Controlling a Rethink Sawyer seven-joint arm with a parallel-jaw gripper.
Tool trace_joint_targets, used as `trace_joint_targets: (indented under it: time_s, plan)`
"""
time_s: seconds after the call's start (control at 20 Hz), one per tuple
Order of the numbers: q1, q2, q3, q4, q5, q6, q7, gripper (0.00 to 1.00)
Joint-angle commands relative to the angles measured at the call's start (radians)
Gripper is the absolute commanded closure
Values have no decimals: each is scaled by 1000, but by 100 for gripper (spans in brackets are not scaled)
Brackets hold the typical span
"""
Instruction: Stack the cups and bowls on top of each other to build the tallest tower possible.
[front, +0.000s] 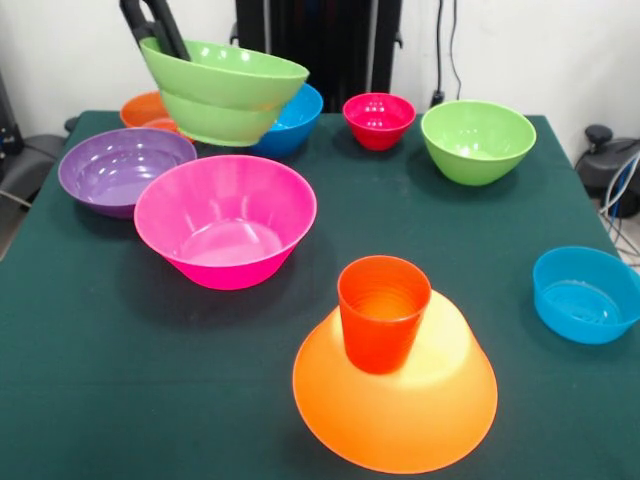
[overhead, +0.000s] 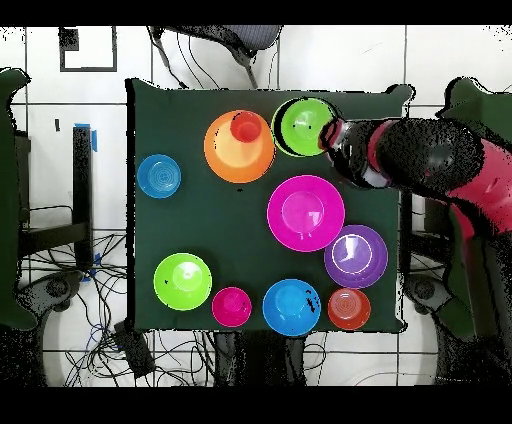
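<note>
**Green bowl aloft, cup on the tower base**

The gripper (front: 160, 38) has a green bowl (front: 222, 90) by its rim, black fingers (front: 165, 35) pinching the wall, and the bowl hangs tilted, clear of the table (front: 90, 340). From overhead it sits near the table's edge, just beside the big orange bowl (overhead: 226, 155), with the red and black arm (overhead: 440, 165) reaching in from the side.

Below and behind the lifted bowl it's crowded: a pink bowl (front: 226, 220) right underneath towards the middle, a purple bowl (front: 122, 168) touching or nearly touching the pink one, a blue bowl (front: 295, 120) and a small orange bowl (front: 148, 108) partly hidden behind the green.

Along the far edge, a small red bowl (front: 379, 119) and a second green bowl (front: 477, 140) stand rim up, close together. A small blue bowl (front: 584, 293) sits alone near the side edge.

The tower: the big orange bowl, rim down at the near edge, with the cup (front: 383, 312) upright on its flat top, orange-red, faintly ribbed, mouth open.

Every bowl whose inside shows is bare.
</note>
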Motion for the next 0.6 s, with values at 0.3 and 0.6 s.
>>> trace_joint_targets:
  time_s: [0.3,0.6]
  plan:
    - [73,116,44,-100,-41,-32,-110,100]
    - [107,140,21,-176,-61,-10,-94,100]
